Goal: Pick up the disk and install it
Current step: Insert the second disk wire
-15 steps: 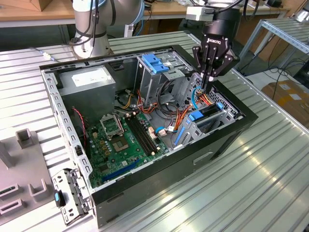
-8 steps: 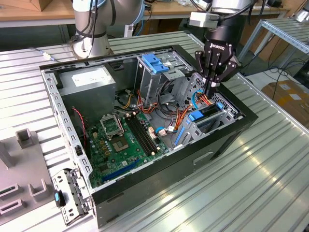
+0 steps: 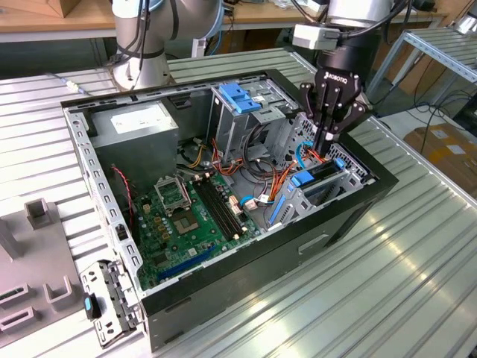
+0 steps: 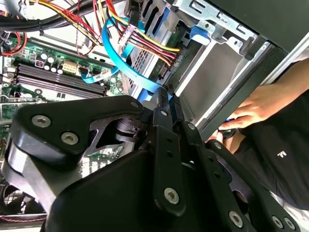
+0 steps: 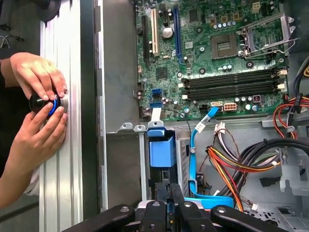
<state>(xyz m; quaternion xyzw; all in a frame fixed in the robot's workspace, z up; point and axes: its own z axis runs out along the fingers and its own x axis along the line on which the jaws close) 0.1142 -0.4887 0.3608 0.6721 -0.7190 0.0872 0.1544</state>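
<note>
Currently the gripper point(image 3: 326, 142) is reaching down into the computer case point(image 3: 246, 276), fingers narrowed on the blue cable's plug at the end of the disk point(image 3: 322, 177) sitting upright in the drive bay point(image 3: 302, 205) just below them, and nearby cables point(image 3: 276, 183) could be snagging it.

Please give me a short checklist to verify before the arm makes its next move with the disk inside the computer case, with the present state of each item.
1. Gripper above the disk in the bay: ok.
2. Fingers closed on the disk: no, they are on the blue cable's plug.
3. Disk fully seated: cannot tell.
4. Cables away from the gripper: not ok, a blue cable is held in it.
5. Person's hands outside the case: ok, they rest on a knob on the table.
</note>
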